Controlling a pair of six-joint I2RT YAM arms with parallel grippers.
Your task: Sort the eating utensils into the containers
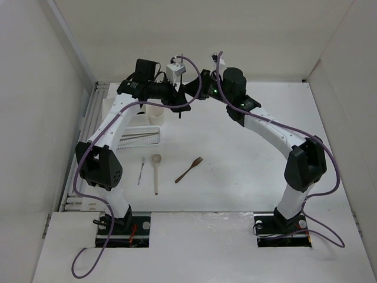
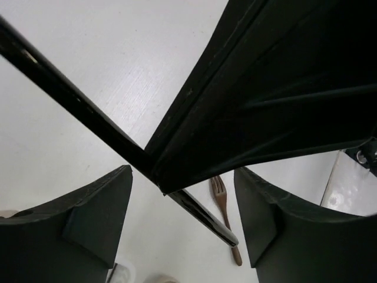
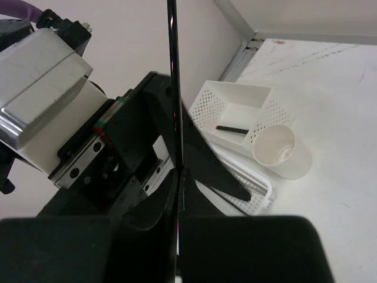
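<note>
Black chopstick (image 3: 172, 88) sits clamped in right pincer (image 3: 178, 175), left pincer (image 2: 182, 212) agape.

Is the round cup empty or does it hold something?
Empty. The right wrist view looks into the upright cup and shows only bare white inside; the dark stick lies in the box behind it.

Two white-and-black arms trailing purple cables

The left arm (image 1: 112, 127) and right arm (image 1: 277, 132) pair white link shells with black joint housings, and each carries a purple cable (image 1: 88, 177) from its black base plate (image 1: 122, 229). A silvery-white camera block (image 1: 175, 72) tops the left wrist. Small green lights (image 1: 214, 91) glow on the right arm. Matte black fingers (image 2: 94, 218) form the left gripper (image 2: 182, 174).
</note>
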